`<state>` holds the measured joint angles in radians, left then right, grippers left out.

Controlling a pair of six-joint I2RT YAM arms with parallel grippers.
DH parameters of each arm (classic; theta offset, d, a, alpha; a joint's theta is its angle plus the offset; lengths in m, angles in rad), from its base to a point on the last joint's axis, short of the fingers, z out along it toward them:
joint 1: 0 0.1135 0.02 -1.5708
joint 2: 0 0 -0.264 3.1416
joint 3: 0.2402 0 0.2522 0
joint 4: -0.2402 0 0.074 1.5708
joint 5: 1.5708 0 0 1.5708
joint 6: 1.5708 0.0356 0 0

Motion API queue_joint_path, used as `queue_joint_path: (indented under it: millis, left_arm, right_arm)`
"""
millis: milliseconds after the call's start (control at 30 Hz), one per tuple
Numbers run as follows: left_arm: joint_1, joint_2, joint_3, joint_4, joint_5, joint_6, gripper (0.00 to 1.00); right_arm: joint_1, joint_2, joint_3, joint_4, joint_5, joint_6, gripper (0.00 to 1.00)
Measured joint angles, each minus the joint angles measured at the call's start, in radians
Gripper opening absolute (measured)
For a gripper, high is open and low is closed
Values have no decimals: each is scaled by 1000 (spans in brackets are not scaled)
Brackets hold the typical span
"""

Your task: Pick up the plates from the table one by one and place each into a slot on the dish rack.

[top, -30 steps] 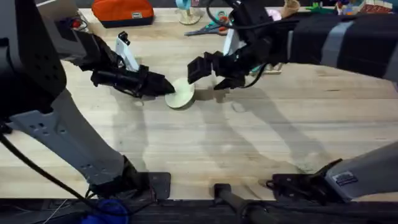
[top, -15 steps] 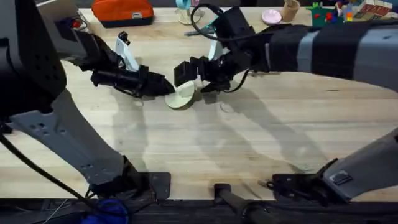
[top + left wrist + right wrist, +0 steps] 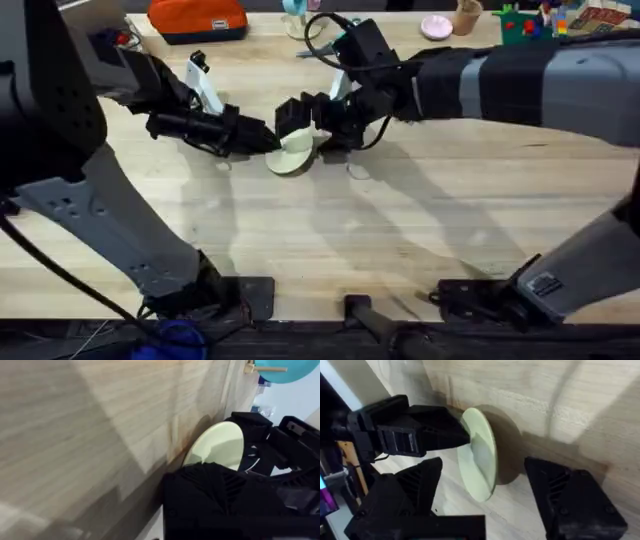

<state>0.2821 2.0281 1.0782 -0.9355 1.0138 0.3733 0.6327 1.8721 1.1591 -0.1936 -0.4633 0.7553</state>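
Left hand [image 3: 268, 142] pinches the cream plate [image 3: 293, 154] by its rim, tilted up off the surface [image 3: 420, 220]; right hand [image 3: 312, 120], fingers spread wide, straddles it, likely for a handover

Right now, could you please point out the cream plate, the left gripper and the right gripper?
Plate [image 3: 479, 457]: right wrist view, on its glossy face.
Left gripper [image 3: 268, 141]: overhead view, at its fingertips on the plate's edge.
Right gripper [image 3: 312, 118]: overhead view, midway between its open fingers.
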Motion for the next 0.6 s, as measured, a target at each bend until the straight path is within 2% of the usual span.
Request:
queue_joint_path:
  millis: [67, 333, 400, 467, 600]
  left_arm:
    - [0, 0, 0, 0, 0, -1, 40]
    - [0, 0, 0, 2, 1, -2, 40]
    - [-1, 0, 0, 3, 1, -3, 40]
    - [-1, 0, 0, 4, 2, -3, 40]
    - [1, 0, 0, 8, 7, -2, 40]
  right_arm:
    - [0, 1, 0, 1, 2, 1, 929]
    - [12, 31, 0, 20, 2, 25, 548]
    - [17, 38, 0, 17, -1, 26, 384]
    - [20, 46, -1, 18, -15, 37, 158]
    - [15, 40, -1, 27, -27, 42, 118]
